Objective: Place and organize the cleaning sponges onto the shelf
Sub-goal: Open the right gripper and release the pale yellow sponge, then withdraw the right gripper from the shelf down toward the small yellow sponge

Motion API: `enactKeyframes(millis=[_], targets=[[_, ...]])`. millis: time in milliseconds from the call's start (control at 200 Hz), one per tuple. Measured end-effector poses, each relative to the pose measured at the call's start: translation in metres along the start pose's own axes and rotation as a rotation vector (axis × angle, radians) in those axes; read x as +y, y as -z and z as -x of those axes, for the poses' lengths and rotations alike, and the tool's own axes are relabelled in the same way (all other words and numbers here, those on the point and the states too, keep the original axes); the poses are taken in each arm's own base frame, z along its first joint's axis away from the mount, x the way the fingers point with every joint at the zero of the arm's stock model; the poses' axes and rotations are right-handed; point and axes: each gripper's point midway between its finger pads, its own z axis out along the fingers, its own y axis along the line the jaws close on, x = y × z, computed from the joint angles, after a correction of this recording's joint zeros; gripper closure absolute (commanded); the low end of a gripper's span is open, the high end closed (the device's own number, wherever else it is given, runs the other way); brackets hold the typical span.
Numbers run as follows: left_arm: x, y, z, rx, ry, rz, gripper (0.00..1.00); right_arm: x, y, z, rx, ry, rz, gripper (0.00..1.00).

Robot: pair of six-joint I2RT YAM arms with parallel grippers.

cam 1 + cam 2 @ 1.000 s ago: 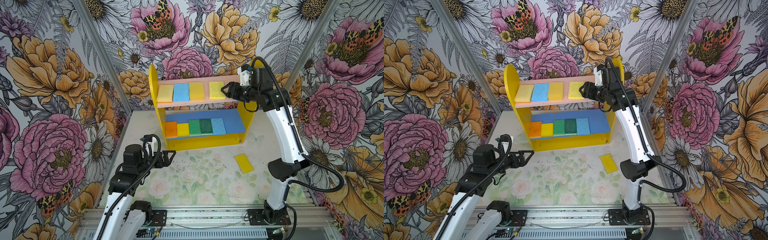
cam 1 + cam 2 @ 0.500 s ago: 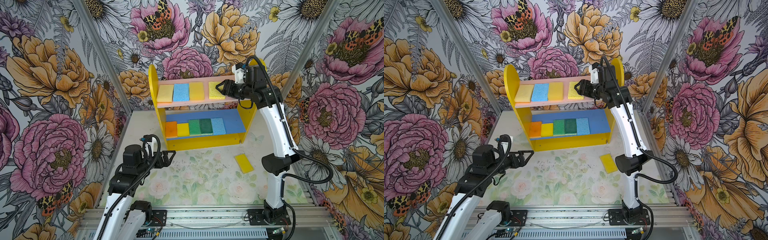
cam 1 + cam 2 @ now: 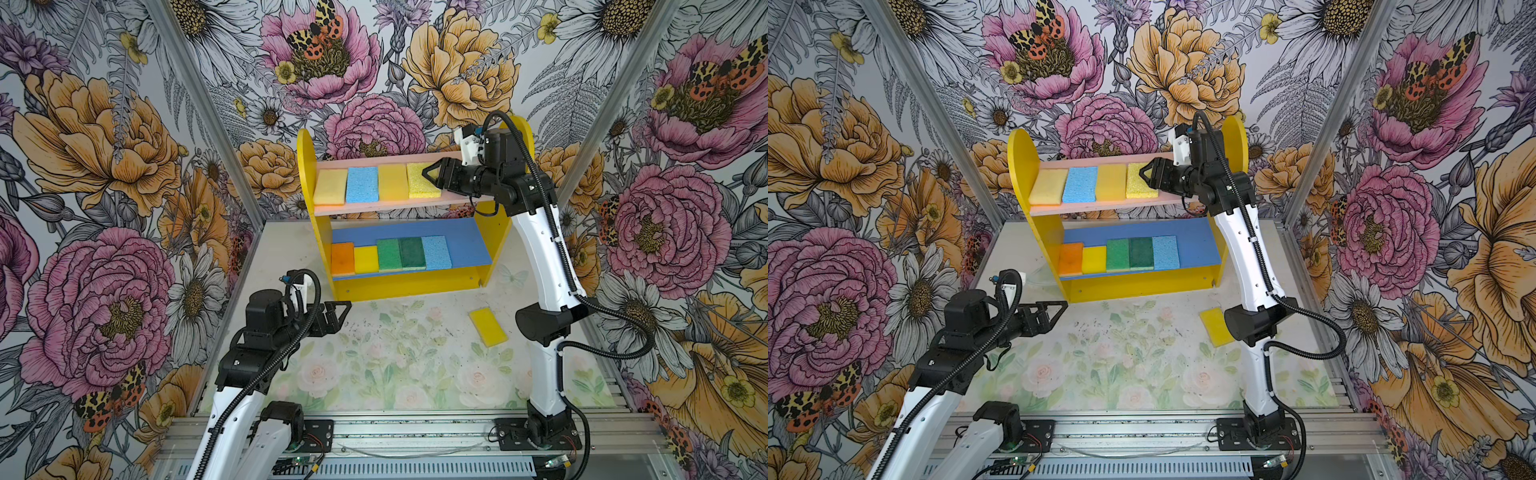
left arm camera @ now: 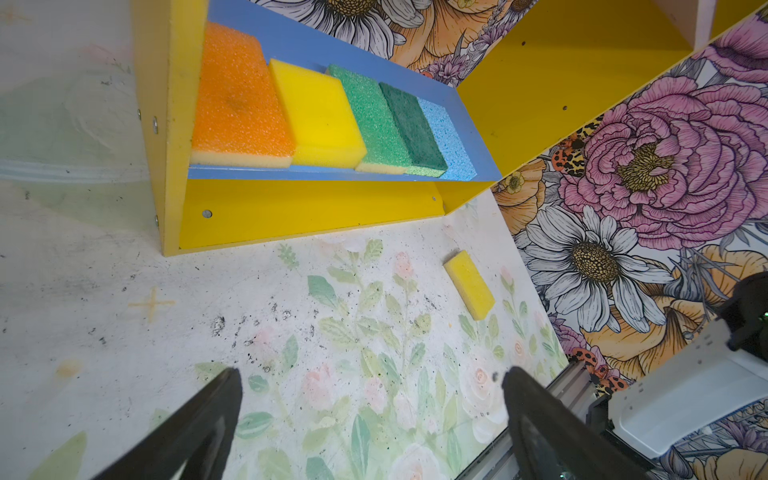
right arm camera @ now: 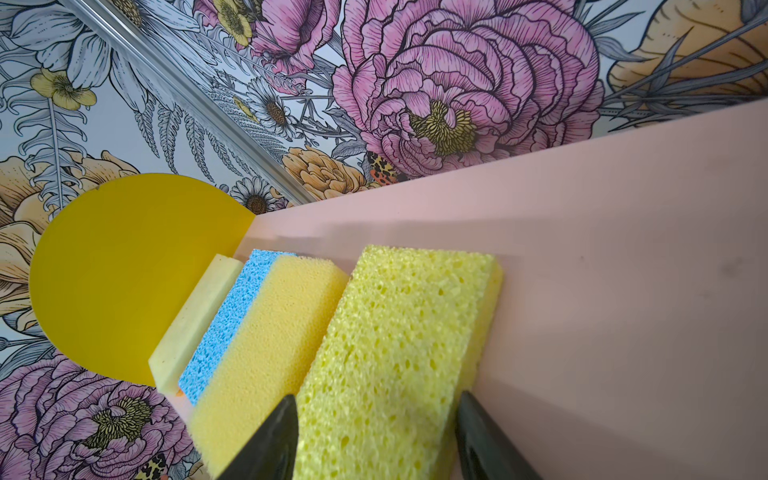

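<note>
The shelf [image 3: 306,166] stands at the back. On its pink upper board [image 3: 457,198] lie three sponges, and a fourth, a porous pale yellow sponge [image 3: 415,185] [image 5: 399,332], rests against them. My right gripper [image 3: 430,174] [image 5: 376,399] reaches in from the right and is part open around that sponge, a finger by each long side. On the blue lower board [image 3: 467,241] lie several sponges, from an orange sponge [image 3: 343,258] to a light blue sponge [image 3: 436,251]. One yellow sponge [image 3: 488,327] [image 4: 469,284] lies loose on the table. My left gripper [image 3: 343,309] [image 4: 370,374] hovers open and empty at the front left.
The right arm's elbow [image 3: 544,324] hangs just right of the loose yellow sponge. Flowered walls close in on three sides. A metal rail [image 3: 415,432] runs along the table's front edge. The right end of the blue board is bare.
The right gripper has slid left along the pink board with the porous yellow sponge, which now touches its neighbour. The left arm has not moved.
</note>
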Motion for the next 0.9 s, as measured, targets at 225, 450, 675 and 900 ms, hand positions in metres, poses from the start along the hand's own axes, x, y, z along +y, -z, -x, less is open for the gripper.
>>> enactKeyframes(millis=[225,450,675,900], targets=[[0.0,0.0,0.0,0.001,0.001,0.0,0.01,-0.004,0.002,0.003,-0.008,0.008,-0.013,0.37],[0.0,0.0,0.0,0.001,0.001,0.0,0.01,-0.007,0.016,0.003,-0.011,0.007,-0.046,0.37],[-0.001,0.0,0.0,0.002,0.0,-0.004,0.01,0.015,0.064,-0.003,-0.027,0.03,-0.06,0.36],[-0.009,-0.003,-0.006,0.025,-0.013,-0.042,0.01,0.04,0.134,-0.058,0.012,0.076,-0.082,0.35]])
